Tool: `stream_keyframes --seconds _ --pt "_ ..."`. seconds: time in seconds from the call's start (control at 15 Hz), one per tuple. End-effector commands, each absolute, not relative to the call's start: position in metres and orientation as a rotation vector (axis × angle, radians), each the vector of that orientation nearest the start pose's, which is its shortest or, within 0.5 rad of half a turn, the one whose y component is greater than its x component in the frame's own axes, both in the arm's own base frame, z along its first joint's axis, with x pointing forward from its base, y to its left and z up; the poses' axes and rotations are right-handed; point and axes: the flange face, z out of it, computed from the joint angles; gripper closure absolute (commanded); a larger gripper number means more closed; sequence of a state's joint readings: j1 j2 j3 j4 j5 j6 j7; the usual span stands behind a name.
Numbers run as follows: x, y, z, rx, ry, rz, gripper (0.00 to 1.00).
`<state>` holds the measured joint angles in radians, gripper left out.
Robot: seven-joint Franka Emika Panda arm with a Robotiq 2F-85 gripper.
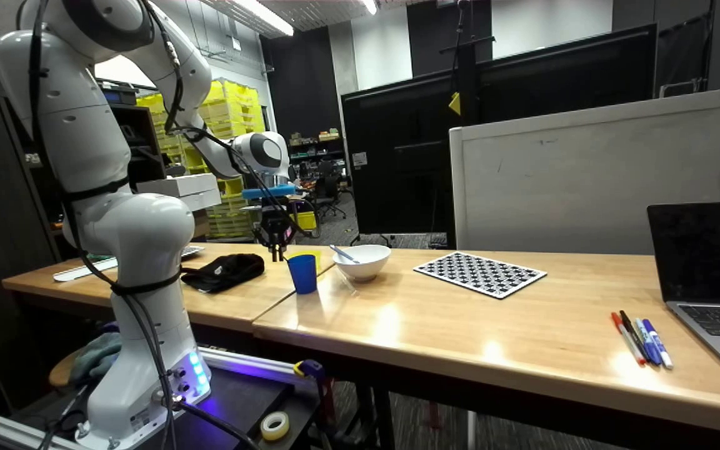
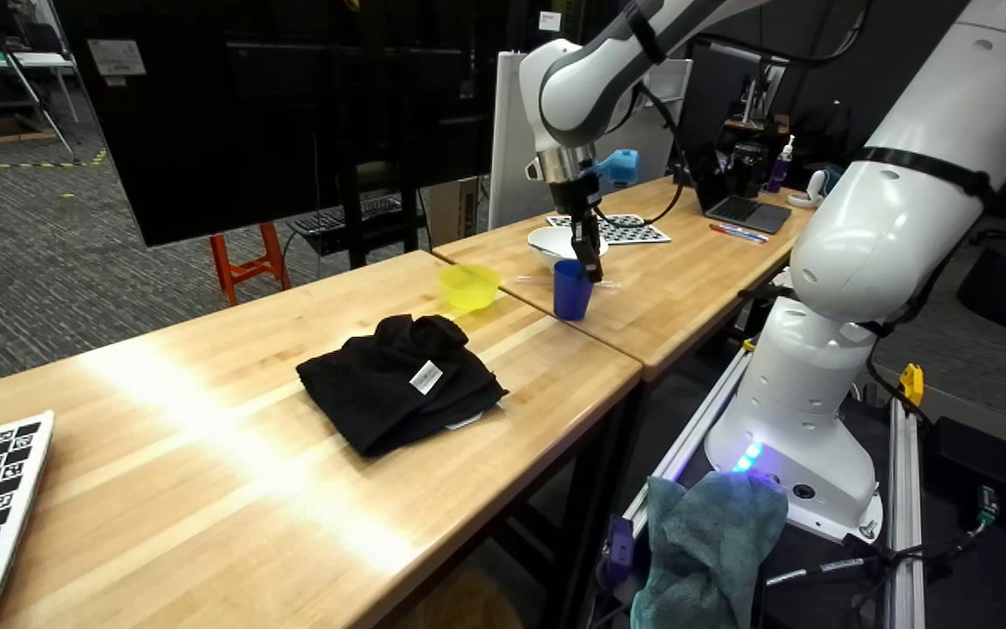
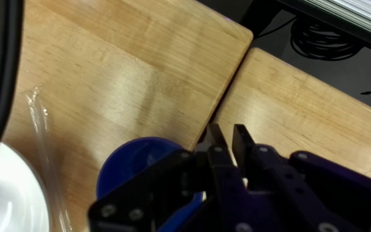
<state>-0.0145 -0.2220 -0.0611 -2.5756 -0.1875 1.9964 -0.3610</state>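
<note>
In the wrist view my gripper (image 3: 226,129) has its two black fingers close together, with a narrow gap and no object seen between them. A blue cup (image 3: 137,161) is just left of the fingers there, partly hidden behind the gripper's linkage. Upright on the table, the blue cup (image 1: 303,275) is close to the gripper (image 1: 278,257), whose tips hang at about rim height. In an exterior view the gripper (image 2: 591,273) overlaps the rim of the cup (image 2: 570,301); whether they touch I cannot tell. Near the cup are a white bowl (image 1: 366,270) holding a blue utensil (image 1: 342,253) and a yellow bowl (image 2: 470,290).
A clear plastic strip (image 3: 43,138) lies between cup and white bowl. A seam (image 3: 230,87) divides the two tabletops. Black cloth (image 2: 398,384) is folded on one. A checkered board (image 1: 482,274), several pens (image 1: 641,337) and a laptop (image 1: 707,262) occupy the other.
</note>
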Motion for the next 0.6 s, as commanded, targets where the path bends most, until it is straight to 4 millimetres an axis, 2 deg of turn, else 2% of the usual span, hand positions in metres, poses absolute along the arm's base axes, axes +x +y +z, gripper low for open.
stream_keyframes --seconds 0.0,0.2,0.27,0.4,0.53 --pt "0.3824 -0.0358 0.3217 -3.094 -0.622 0.596 1.0" --pt "0.3832 -0.0349 0.3222 -3.101 -0.621 0.601 0.99" --pt "0.3835 -0.0347 0.3224 -3.1 -0.625 0.599 0.7" --pt "0.3842 -0.034 0.3225 -3.101 -0.627 0.6 0.65" --pt "0.3851 -0.033 0.3231 -3.102 -0.633 0.6 0.53"
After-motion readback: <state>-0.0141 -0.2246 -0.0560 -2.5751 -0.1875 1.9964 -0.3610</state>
